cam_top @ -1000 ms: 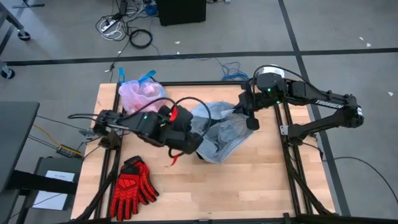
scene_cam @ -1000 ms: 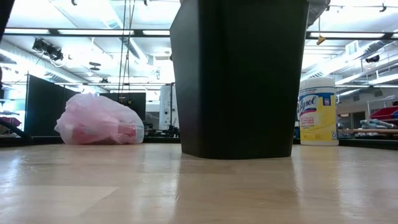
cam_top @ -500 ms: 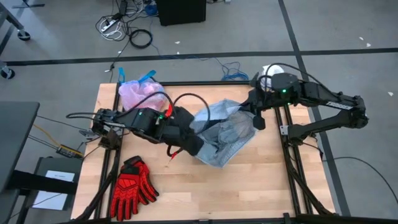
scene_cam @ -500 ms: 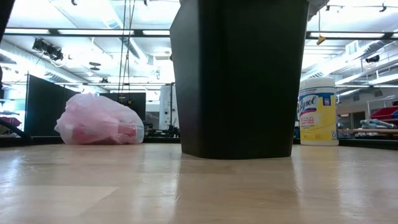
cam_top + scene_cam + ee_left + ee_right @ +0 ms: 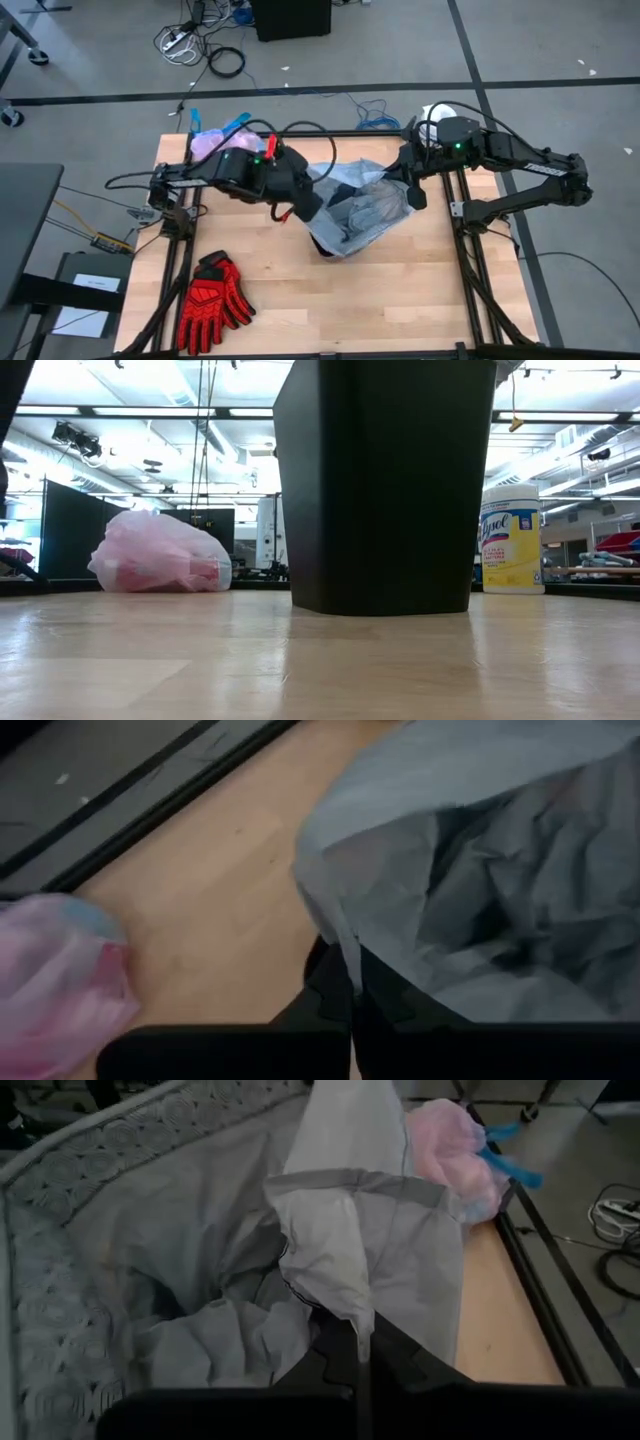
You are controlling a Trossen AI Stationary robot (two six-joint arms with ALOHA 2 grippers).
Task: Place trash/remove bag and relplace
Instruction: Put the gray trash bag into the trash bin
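1. The grey-blue liner (image 5: 365, 205) sits mid-surface, now spread wider.
2. The left claw (image 5: 312, 207) stays clamped on its nine-o'clock edge, having shifted farther back.
3. The right claw (image 5: 415, 195) still pinches its three-o'clock edge.
4. The pink bag (image 5: 215, 145) lies unmoved at eleven o'clock.

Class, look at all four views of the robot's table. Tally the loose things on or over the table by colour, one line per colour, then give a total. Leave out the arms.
Pink: 1, the filled pink bag
Grey-blue: 1, the grey-blue liner pinched by the left hand and right hand
Black: 1, the bin
Red: 1 pair, the red gloves
Yellow: 1, the wipes tub
Total: 5
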